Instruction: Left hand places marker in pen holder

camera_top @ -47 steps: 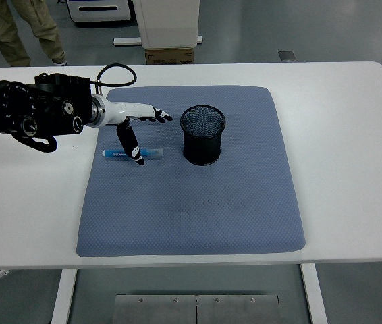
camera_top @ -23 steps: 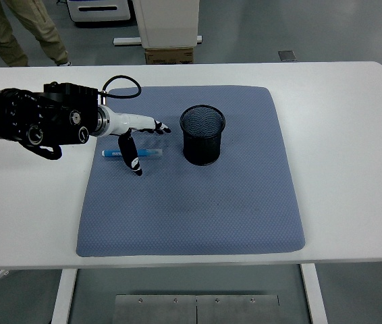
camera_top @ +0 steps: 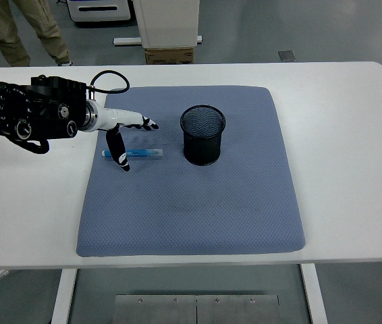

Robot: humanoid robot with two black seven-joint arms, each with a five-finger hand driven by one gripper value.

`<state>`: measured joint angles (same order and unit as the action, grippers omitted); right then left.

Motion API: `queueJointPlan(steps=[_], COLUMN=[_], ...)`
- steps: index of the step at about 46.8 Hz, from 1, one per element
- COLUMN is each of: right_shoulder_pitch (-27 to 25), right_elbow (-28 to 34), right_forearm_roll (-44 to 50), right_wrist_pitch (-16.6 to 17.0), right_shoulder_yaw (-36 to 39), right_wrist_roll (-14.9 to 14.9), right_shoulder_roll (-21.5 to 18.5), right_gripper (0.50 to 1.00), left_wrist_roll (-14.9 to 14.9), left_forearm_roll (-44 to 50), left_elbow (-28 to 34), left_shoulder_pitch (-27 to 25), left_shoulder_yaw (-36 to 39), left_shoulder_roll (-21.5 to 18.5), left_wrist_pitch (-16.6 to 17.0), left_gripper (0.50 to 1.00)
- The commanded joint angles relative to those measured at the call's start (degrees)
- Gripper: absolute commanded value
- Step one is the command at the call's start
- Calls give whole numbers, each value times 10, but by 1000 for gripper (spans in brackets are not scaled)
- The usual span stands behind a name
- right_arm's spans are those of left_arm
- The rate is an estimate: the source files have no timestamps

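The left hand (camera_top: pixel 125 137) has drawn back toward the worktop's left side since a second ago, fingers spread and holding nothing, thumb hanging across the marker (camera_top: pixel 135 153), which lies flat on the blue mat (camera_top: pixel 191 202). A loose pinch could roll it away. Right of it the pen holder (camera_top: pixel 202 134) stands upright with nothing between. A person (camera_top: pixel 15 23) stands beyond.

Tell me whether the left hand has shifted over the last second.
Yes. The left hand has drawn back leftward, away from the pen holder; its thumb now crosses the marker nearer the marker's left end. The marker itself lies where it was.
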<state>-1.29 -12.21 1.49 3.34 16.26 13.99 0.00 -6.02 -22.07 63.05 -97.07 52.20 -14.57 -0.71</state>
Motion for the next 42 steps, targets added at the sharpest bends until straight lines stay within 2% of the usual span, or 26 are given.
queueJointPlan(steps=[1,8,10,17,30,38,42], right_shoulder_pitch=[1,1,0,0,1,0,0], right_elbow=[0,0,0,0,0,0,0], right_forearm_roll=[0,0,0,0,0,0,0], right_wrist_pitch=[0,0,0,0,0,0,0], right_shoulder_yaw=[0,0,0,0,0,0,0], right_wrist_roll=[0,1,0,0,1,0,0], right_shoulder_roll=[0,0,0,0,0,0,0], right_gripper=[1000,1000,1000,1000,1000,1000,1000], left_wrist_roll=[0,0,0,1,15,14,14], left_forearm_roll=[-1,-4,-10,-70,-77,-78,-78], left_elbow=[-1,2,4,6,7,73,78], left_shoulder_pitch=[0,0,0,0,10,-35,-48], left_shoulder_yaw=[-1,-1,-5,-53,-57,-55,-47], left_shoulder_roll=[1,-3,-15,-45,-46,-82,-82], left_wrist_pitch=[8,47,52,50,48,48,45], left_gripper=[1000,1000,1000,1000,1000,1000,1000])
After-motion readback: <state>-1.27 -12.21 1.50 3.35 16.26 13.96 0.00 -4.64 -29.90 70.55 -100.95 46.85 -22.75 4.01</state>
